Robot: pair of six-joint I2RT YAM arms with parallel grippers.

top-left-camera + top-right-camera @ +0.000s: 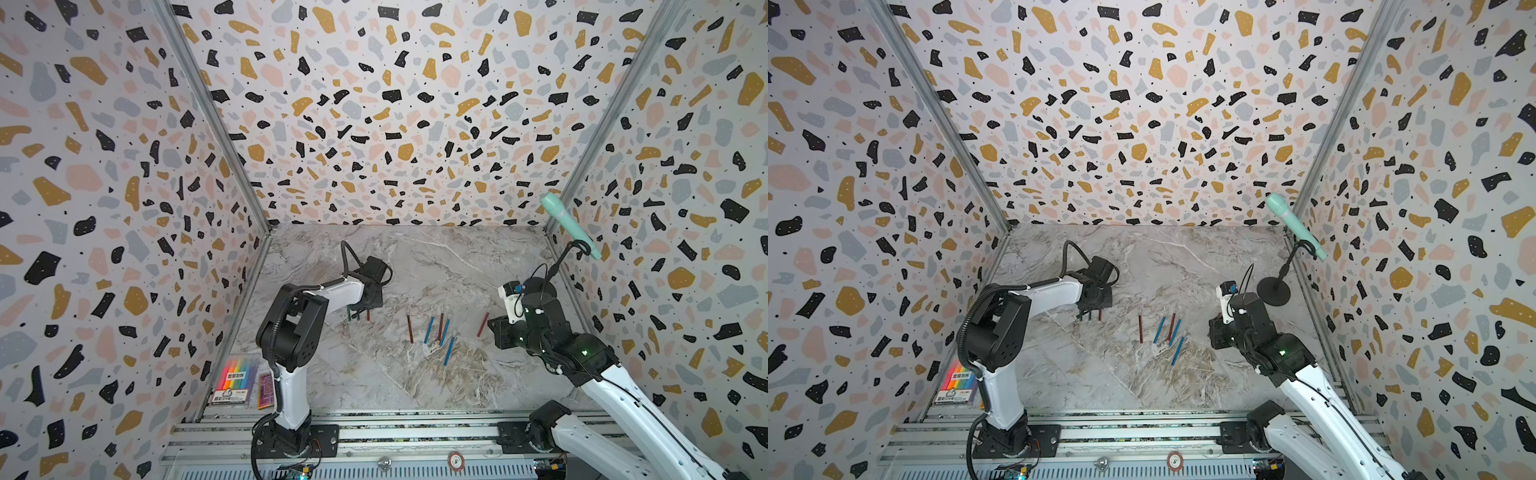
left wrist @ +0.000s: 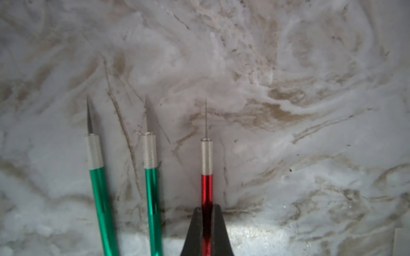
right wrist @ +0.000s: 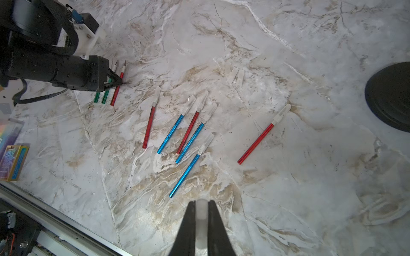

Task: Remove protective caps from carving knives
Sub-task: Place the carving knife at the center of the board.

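My left gripper (image 2: 207,207) is shut on a red carving knife (image 2: 206,177) whose thin bare tip points away over the marble. Two green carving knives (image 2: 97,177) (image 2: 150,177) lie beside it, blades bare. My right gripper (image 3: 202,201) is shut on a translucent white cap (image 3: 201,212) and hangs above the table's front. Several capped red and blue carving knives (image 3: 188,133) lie in the middle, and one capped red knife (image 3: 257,141) lies apart. Two loose caps (image 3: 236,76) lie farther back. In both top views the left gripper (image 1: 365,309) (image 1: 1094,307) sits low at the table's left.
A mint-green microphone (image 1: 569,224) on a black round-based stand (image 3: 390,95) stands at the back right. A rainbow pen pack (image 1: 235,380) and a small box (image 3: 13,161) lie at the front left. Metal rails (image 1: 374,432) run along the front edge.
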